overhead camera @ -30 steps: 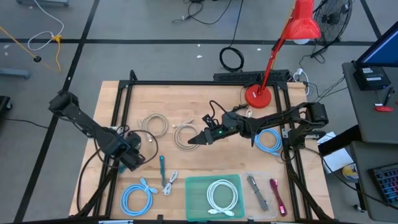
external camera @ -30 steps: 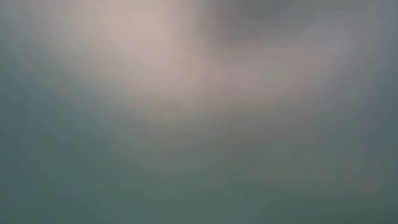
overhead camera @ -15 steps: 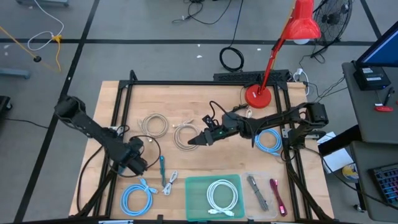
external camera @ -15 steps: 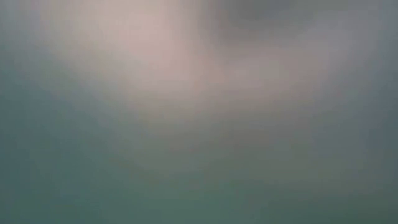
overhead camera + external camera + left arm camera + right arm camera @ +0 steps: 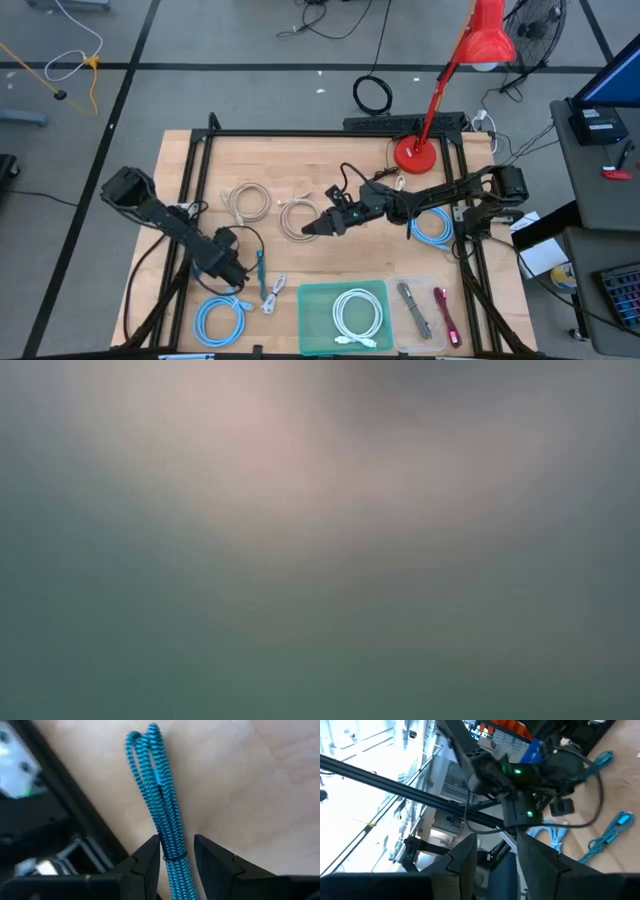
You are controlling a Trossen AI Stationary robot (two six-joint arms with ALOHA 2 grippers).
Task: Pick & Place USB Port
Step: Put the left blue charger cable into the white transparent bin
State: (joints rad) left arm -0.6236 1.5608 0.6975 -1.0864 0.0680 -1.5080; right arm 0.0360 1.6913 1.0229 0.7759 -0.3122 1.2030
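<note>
teal braided usb cable, folded into a narrow bundle and bound by a dark band, lying flat on the wooden tabletop, its looped end pointing away.

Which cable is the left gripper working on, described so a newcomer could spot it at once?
Start at the green tray by the table's near edge and look left past a small pale cable. There the left gripper stands over a teal braided cable, with the bundle between its fingers. It is a thin, straight, dark teal bundle, unlike the round light-blue coil beside it.
</note>
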